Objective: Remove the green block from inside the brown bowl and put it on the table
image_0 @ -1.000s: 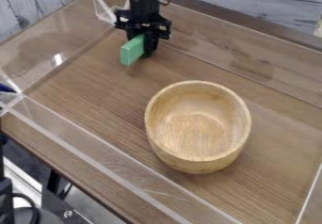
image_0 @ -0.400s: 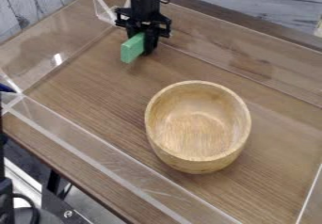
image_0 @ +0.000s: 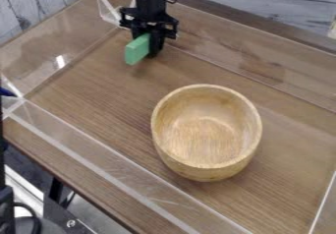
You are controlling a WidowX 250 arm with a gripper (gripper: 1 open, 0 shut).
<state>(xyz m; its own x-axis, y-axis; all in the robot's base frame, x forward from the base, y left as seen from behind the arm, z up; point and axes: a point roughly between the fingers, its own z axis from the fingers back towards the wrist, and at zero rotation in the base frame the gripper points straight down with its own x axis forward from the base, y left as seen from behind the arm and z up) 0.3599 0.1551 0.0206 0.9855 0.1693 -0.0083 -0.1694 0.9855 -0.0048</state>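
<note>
We see the gripper (image_0: 148,41) pointing down at 11 o'clock from the brown bowl (image_0: 206,132), jaws narrowly parted, clamped on the green block (image_0: 138,49), which rests on the table (image_0: 92,100).

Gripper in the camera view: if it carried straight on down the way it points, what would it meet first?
The gripper points down at the table, with the green block at its fingers. It would likely press the block into the tabletop, though any remaining gap is unclear.
</note>
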